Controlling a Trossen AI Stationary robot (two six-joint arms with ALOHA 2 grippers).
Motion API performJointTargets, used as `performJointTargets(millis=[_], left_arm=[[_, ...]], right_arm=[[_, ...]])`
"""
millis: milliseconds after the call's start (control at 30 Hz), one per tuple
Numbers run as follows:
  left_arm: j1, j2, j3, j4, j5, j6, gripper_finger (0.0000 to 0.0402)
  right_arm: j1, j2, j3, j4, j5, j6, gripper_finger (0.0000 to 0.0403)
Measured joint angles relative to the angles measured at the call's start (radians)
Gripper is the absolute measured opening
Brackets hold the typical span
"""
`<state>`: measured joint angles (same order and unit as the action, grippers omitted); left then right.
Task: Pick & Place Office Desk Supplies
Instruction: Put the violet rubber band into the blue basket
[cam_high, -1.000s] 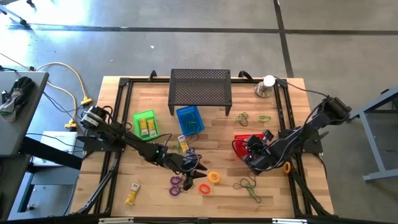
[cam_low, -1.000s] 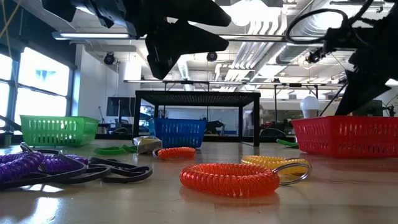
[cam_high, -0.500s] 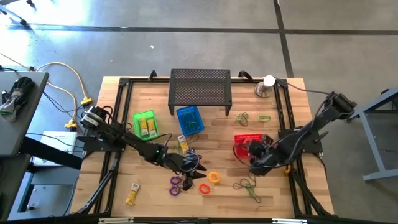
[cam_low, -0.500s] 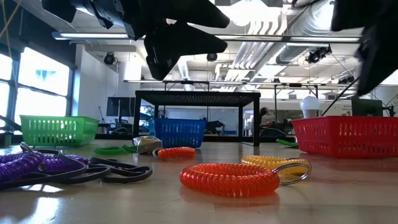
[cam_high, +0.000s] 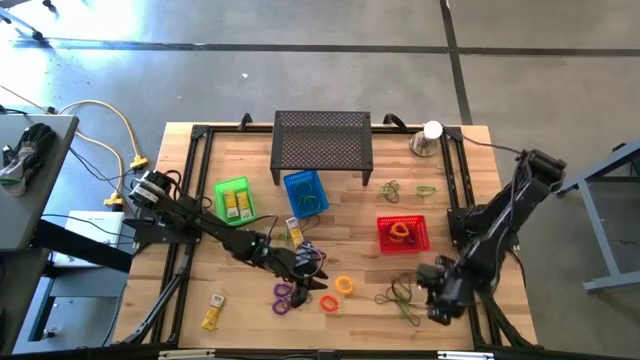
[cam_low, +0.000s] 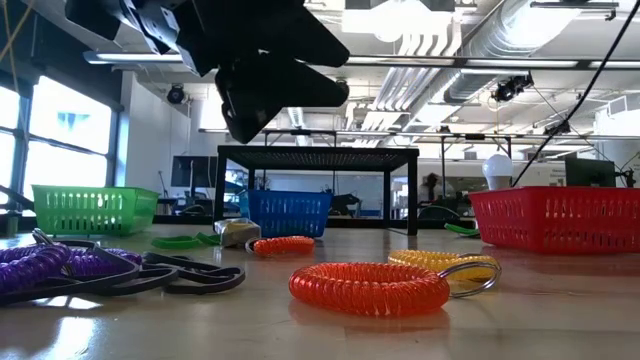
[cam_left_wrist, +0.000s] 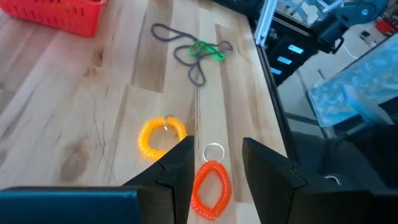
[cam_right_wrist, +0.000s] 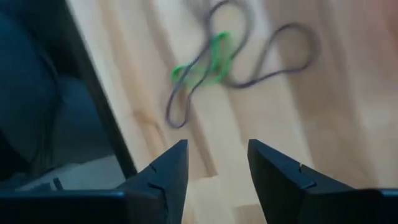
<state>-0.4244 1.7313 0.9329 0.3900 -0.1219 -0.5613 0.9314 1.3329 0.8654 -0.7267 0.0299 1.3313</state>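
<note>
Left wrist view: parted jaws frame a ribbed orange coil loop on grained wood; right jaws parted.

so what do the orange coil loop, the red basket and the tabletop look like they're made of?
Orange coil loop: glossy, slightly translucent plastic, wound like a spiral cord, probably springy.
Red basket: moulded plastic, judging by its slotted lattice walls.
Tabletop: pale wood strips with visible grain and seams, like butcher block; it shows a light sheen.

You will find no readable text, label, brand, number or sign in any of these views.
</note>
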Motion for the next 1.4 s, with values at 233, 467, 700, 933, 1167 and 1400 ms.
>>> performJointTargets(millis=[233, 467, 700, 933, 1167, 1400], left_arm=[[0.0, 0.0, 0.0, -0.004, 0.0, 0.0, 0.013], [0.003, 0.0, 0.0, -0.002, -0.001, 0.0, 0.013], [0.003, 0.0, 0.0, -0.002, -0.004, 0.058, 0.013], [0.003, 0.0, 0.0, -0.001, -0.007, 0.076, 0.013], [0.003, 0.0, 0.0, -0.002, -0.007, 0.076, 0.013], [0.003, 0.0, 0.0, -0.002, -0.007, 0.076, 0.013]], right_arm=[[0.086, 0.145, 0.0, 0.145, 0.139, -0.18, 0.015], [0.09, 0.284, 0.0, 0.193, 0.147, -0.233, 0.015], [0.09, 0.328, -0.001, 0.296, 0.147, -0.234, 0.015], [0.09, 0.328, 0.0, 0.341, 0.147, -0.236, 0.015], [0.09, 0.328, 0.0, 0.37, 0.146, -0.227, 0.015], [0.075, 0.328, 0.0, 0.397, 0.116, -0.225, 0.015]])
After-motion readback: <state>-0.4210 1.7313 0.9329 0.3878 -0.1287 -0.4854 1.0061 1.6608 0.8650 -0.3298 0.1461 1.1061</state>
